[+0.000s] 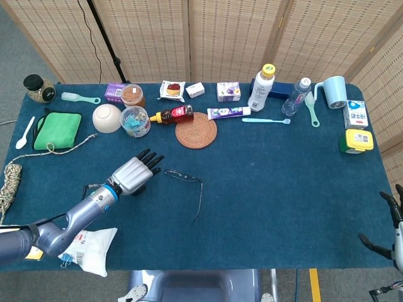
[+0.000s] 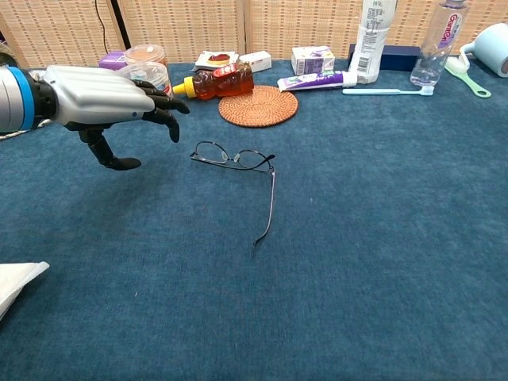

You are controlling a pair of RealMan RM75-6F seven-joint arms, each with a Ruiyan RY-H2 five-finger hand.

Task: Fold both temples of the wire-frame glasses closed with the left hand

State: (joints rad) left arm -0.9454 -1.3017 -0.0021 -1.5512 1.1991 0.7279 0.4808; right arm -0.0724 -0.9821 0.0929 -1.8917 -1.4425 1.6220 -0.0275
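The wire-frame glasses lie on the blue table, lenses facing the far side. One temple sticks out toward the near edge; the other lies folded along the frame. My left hand hovers above the cloth to the left of the glasses, open, fingers partly bent, thumb hanging down, holding nothing and apart from the frame. My right hand shows only at the lower right edge of the head view, off the table, fingers apart.
A woven coaster and a honey bottle lie just beyond the glasses. Bowl, clip jar, toothpaste, bottles and cup line the far side. A green cloth and rope sit left; a white packet lies near the front-left edge.
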